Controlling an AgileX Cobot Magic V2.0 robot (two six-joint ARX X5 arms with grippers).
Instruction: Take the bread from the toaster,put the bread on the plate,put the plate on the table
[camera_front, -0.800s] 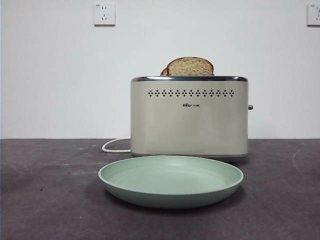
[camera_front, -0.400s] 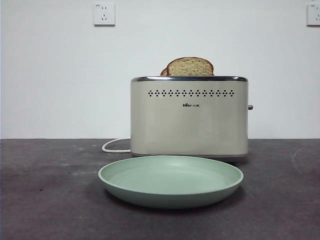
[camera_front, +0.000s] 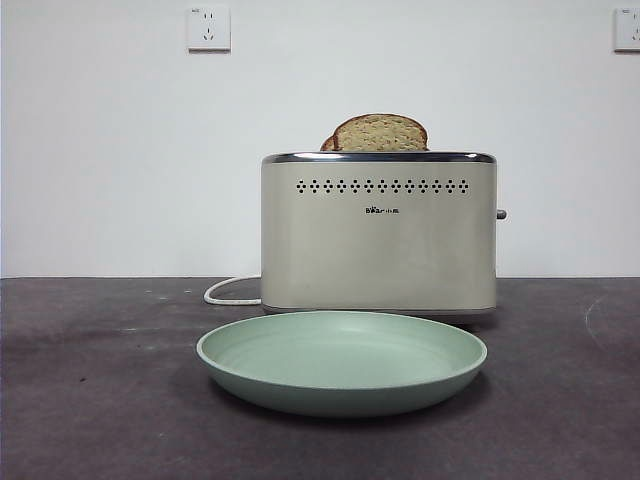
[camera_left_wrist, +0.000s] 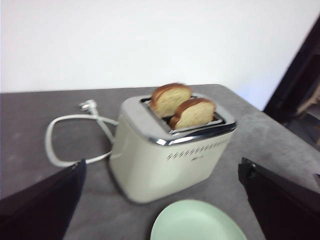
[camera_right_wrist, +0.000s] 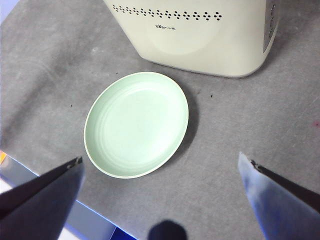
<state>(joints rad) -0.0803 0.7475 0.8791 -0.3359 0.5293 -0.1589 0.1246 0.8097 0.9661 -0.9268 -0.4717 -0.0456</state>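
Observation:
The cream toaster (camera_front: 378, 235) stands on the dark table (camera_front: 90, 400), with the bread (camera_front: 380, 133) rising from its front slot, crust domed wide. The pale green plate (camera_front: 342, 360) lies flat on the table just in front of the toaster. No arm shows in the front view. In the left wrist view my left gripper (camera_left_wrist: 161, 169) hangs open and empty above the toaster (camera_left_wrist: 165, 155), the bread (camera_left_wrist: 195, 112) and the plate (camera_left_wrist: 197, 222). My right gripper (camera_right_wrist: 160, 161) is open and empty above the plate (camera_right_wrist: 136, 124), with the toaster (camera_right_wrist: 200, 35) beyond it.
A second, narrower slice (camera_left_wrist: 171, 98) stands in the rear slot, barely peeking out in the front view (camera_front: 327, 144). The white cord (camera_left_wrist: 60, 137) loops on the table to the left of the toaster. The table's edge (camera_right_wrist: 60, 192) runs close to the plate.

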